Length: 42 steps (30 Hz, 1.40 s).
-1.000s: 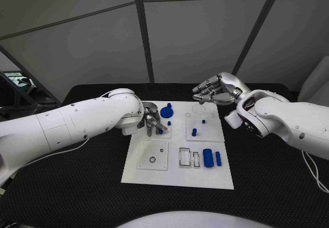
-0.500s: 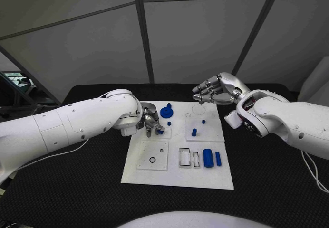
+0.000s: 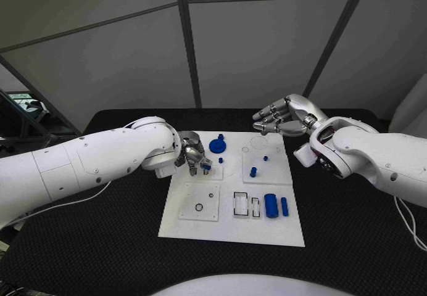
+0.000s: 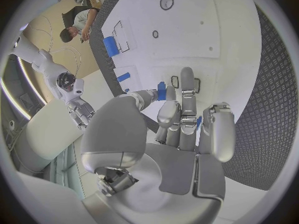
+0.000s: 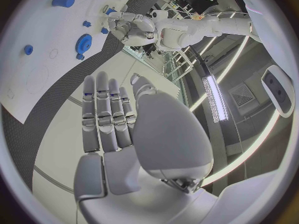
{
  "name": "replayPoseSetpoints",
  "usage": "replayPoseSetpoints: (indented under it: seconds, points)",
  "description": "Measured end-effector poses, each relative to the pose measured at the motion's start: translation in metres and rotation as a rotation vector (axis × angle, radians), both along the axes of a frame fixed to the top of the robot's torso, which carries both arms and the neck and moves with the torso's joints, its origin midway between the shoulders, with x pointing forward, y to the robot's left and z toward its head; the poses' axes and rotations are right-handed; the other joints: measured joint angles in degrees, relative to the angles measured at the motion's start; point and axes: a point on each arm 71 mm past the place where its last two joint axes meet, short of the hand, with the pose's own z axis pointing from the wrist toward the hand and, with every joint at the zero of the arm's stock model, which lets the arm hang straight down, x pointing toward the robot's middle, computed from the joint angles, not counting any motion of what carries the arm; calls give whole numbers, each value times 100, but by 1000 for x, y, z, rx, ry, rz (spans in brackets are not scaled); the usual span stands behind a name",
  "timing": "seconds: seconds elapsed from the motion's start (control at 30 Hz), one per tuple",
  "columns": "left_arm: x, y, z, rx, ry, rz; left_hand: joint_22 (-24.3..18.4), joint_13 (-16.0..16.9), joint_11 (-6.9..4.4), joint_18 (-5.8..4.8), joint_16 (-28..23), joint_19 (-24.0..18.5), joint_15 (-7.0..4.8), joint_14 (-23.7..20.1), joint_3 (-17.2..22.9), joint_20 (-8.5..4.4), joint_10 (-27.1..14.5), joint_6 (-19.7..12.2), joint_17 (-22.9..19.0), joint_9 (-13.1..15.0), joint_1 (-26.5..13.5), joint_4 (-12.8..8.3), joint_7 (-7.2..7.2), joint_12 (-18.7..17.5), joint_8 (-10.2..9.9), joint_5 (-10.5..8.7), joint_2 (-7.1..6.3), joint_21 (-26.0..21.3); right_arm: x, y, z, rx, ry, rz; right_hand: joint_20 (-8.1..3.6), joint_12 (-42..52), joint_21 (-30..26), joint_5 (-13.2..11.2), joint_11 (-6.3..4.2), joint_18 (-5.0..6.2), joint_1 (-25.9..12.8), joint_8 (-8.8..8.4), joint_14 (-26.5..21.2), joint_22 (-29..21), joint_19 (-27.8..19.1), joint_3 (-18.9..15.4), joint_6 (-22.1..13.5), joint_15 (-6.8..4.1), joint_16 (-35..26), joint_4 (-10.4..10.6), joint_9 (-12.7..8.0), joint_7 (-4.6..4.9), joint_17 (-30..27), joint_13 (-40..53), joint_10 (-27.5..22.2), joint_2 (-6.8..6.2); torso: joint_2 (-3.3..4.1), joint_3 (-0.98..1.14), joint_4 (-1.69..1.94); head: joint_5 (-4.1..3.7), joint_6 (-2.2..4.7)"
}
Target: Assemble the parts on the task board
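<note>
Head view, white rectangular task board [image 3: 229,231] at frame centre on black worktop [image 3: 356,234], left hand [image 3: 194,158] pinching small blue peg [image 3: 205,166] at board's upper left, right hand [image 3: 281,117] empty, fingers loosely apart, above board's upper right edge.

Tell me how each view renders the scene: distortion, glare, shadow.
Head view: straight lines, even light, the left hand casting soft shade on the task board. Left wrist view: fisheye, the board's edges bend, and the palm carries bright sheen. Right wrist view: fisheye too, with glare from a ceiling light strip beside the open right hand.
</note>
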Motion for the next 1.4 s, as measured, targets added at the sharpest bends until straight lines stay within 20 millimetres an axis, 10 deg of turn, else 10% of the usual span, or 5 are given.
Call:
replayPoseSetpoints:
  seconds: [1.4]
  points:
    - [0, -1, -17, 29, -38, 52, 0, -98, 4, 0, 0, 0, 0, -1, 171, 1, 0, 2, 15, 92, -270, -172, 3, -25, 79, 64, -16, 11, 1, -1, 0, -18, -9, -4, 0, 0, -25, 22, 17, 0, -22, 0, 0, -12, 0, -18, 0, 0, -27, 18, 0, 0, 1, -5, -17, 23, -22, 32, 53, 28, -118]
